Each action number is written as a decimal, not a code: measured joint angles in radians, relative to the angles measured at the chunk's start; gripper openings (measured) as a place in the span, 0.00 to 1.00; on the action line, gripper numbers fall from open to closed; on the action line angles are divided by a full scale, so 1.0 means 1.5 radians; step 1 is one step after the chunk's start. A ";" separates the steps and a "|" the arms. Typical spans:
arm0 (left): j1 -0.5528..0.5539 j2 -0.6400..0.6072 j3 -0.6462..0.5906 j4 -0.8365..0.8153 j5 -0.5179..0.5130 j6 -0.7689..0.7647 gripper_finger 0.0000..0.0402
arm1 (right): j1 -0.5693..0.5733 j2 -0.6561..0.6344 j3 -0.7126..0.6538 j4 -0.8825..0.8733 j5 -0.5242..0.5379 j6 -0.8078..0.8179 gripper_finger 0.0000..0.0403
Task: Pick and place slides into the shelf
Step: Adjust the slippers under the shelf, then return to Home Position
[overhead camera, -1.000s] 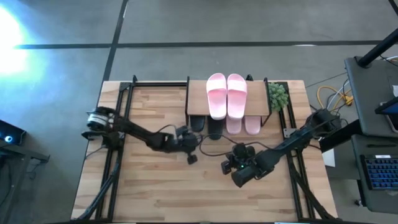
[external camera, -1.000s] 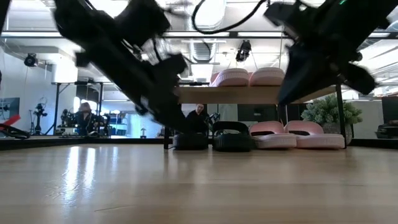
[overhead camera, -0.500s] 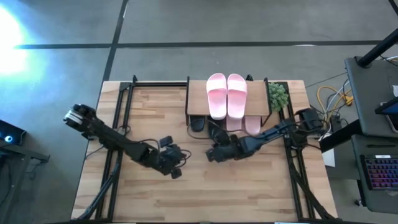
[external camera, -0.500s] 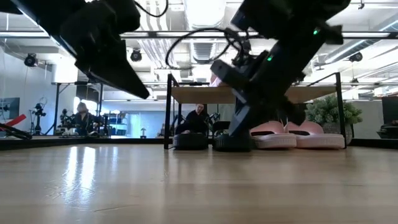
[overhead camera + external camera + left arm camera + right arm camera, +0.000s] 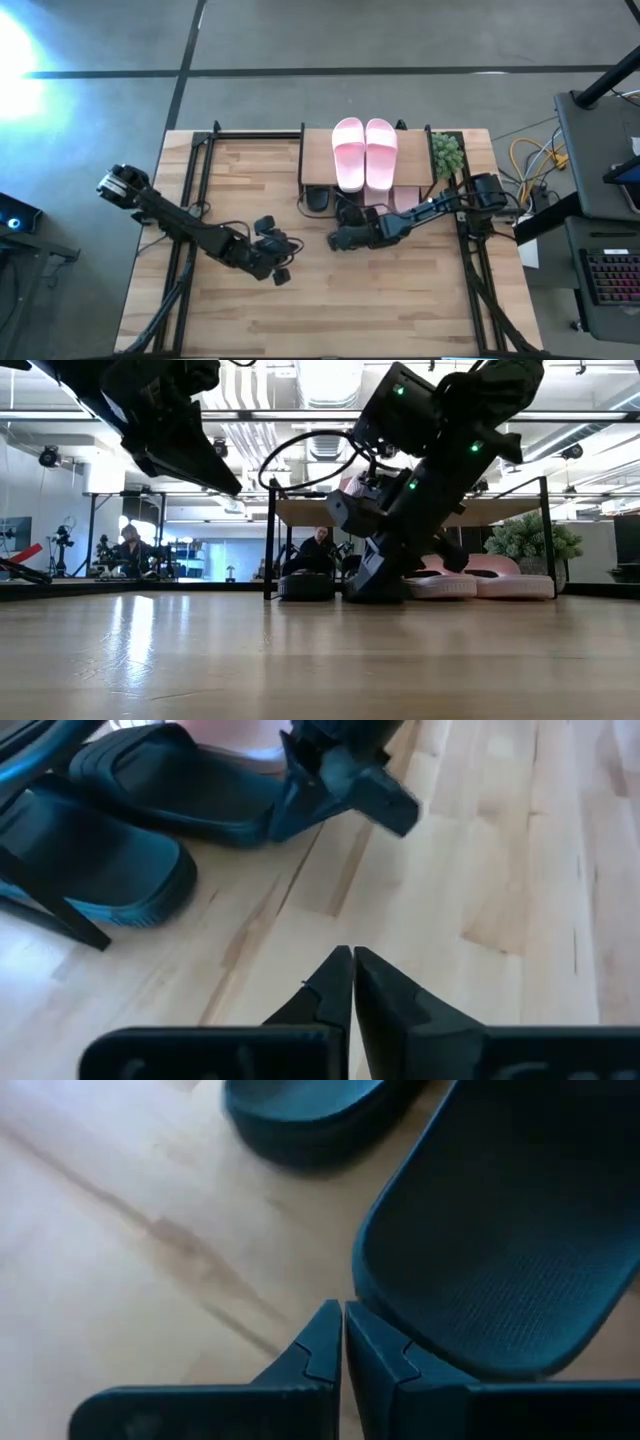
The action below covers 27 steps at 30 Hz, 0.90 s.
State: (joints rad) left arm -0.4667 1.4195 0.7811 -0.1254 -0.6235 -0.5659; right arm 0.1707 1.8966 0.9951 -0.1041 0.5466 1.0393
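The shelf [image 5: 318, 150] stands at the table's far edge with one pale pink pair [image 5: 364, 152] lying flat on its top board. Under it rest a second pink pair [image 5: 480, 582] and the black pair [image 5: 318, 198], soles on the table. My right gripper [image 5: 343, 1325] is shut and low on the table at the heel of the right-hand black slide [image 5: 500, 1230], just in front of the shelf [image 5: 335, 238]. My left gripper [image 5: 352, 970] is shut, raised above the table's middle [image 5: 282, 255], left of the right gripper, and touches nothing. My right gripper meets the right-hand black slide at its heel rim [image 5: 360, 1295] with the outer side of one shut finger [image 5: 372, 1342]. The fingers come slanting down from the table's right side. The slide lies flat on the table, toe under the shelf.
A small green plant [image 5: 447, 152] stands right of the shelf. Black rails [image 5: 190, 190] run along the table's left and right sides. Bare wood [image 5: 320, 310] lies between the arms and the near edge. People stand in the room behind [image 5: 135, 545].
My right gripper has swung from the table's middle toward the far edge and down to the black slide's heel. My left gripper has drawn back from the shelf front toward the near left and risen.
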 joint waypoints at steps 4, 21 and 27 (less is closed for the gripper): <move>0.000 0.004 0.000 0.000 0.000 0.000 0.00 | -0.004 0.003 0.000 0.001 0.021 -0.001 0.03; 0.003 0.004 0.003 0.014 0.024 -0.003 0.00 | 0.050 -0.082 0.031 0.007 -0.096 -0.052 0.03; 0.039 0.003 0.003 0.141 0.152 0.010 0.00 | 0.100 -0.207 0.042 -0.044 -0.148 -0.136 0.03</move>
State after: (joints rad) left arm -0.4088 1.4239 0.7849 0.0864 -0.3956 -0.5510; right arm 0.3212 1.5861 1.0584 -0.1694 0.3251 0.8360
